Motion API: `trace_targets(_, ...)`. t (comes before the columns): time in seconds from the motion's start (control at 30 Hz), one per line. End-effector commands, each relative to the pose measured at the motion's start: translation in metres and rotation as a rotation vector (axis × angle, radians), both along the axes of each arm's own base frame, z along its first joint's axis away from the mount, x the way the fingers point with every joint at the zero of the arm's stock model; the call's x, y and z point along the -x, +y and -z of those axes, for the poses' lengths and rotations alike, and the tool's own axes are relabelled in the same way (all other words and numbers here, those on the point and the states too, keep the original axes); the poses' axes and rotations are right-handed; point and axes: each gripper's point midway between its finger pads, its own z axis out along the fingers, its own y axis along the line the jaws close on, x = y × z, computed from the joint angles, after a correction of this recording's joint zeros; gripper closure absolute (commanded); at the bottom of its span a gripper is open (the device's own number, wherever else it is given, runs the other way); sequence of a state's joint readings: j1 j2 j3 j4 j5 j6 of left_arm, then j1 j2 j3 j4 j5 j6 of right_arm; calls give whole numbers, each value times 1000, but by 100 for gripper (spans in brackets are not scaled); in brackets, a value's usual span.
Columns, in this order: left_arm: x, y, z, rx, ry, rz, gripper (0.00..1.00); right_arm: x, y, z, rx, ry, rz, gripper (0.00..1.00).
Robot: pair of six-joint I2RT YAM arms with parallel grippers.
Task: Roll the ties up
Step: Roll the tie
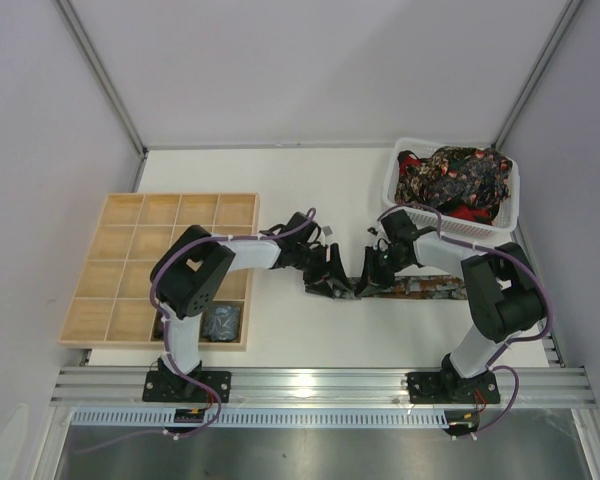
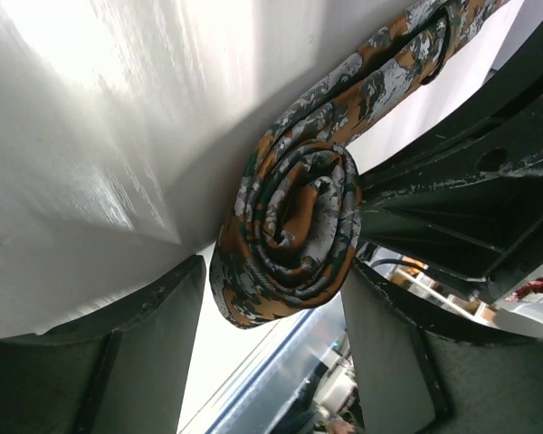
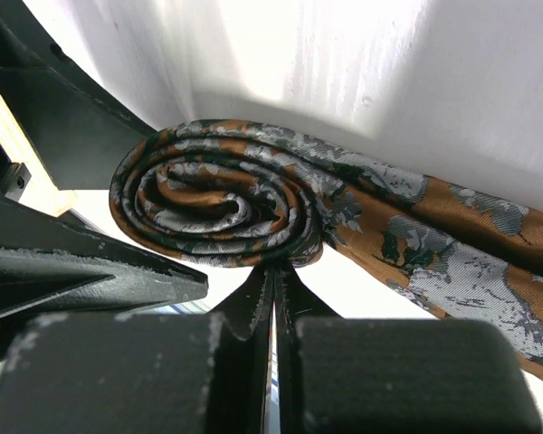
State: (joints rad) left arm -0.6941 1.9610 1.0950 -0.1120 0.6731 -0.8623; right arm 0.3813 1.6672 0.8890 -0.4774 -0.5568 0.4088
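Observation:
One tie, orange-brown with grey and dark green pattern, lies on the white table between my grippers. Its left end is rolled into a coil (image 1: 348, 287) and its flat tail (image 1: 435, 289) runs right. In the left wrist view the coil (image 2: 294, 231) sits snugly between the tips of my left gripper (image 2: 273, 280), which is part open. My right gripper (image 3: 278, 268) is shut, its tips pressed against the coil's (image 3: 213, 194) lower edge where the tail (image 3: 452, 262) leaves. I see no fabric in the slit between its fingers.
A white mesh basket (image 1: 470, 229) at the back right holds a pile of dark ties (image 1: 455, 178). A pale wooden grid tray (image 1: 130, 245) lies at the left, with a small dark coil (image 1: 222, 322) in its near right cell. The two grippers nearly touch.

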Motion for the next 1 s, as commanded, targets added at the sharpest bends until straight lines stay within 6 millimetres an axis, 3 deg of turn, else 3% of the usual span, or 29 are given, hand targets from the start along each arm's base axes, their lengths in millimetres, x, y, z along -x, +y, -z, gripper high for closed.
trace_targets(0.0, -14, -2, -3, -9, -86, 29, 32, -18, 3, -7, 0, -58, -3, 100)
trace_targets(0.37, -21, -3, 5, -34, -100, 60, 37, -32, 8, -25, -11, -85, 1, 100)
trace_targets(0.73, -26, 1, 4, -41, -98, 26, 56, -36, 0, -5, 47, -82, 10, 100)
trace_targets(0.87, -25, 2, -1, -27, -93, 10, 71, -38, 5, -4, 35, -88, 7, 100)
trace_targets(0.97, -23, 4, -4, -23, -91, 10, 76, -37, 7, -2, 37, -87, -6, 100)
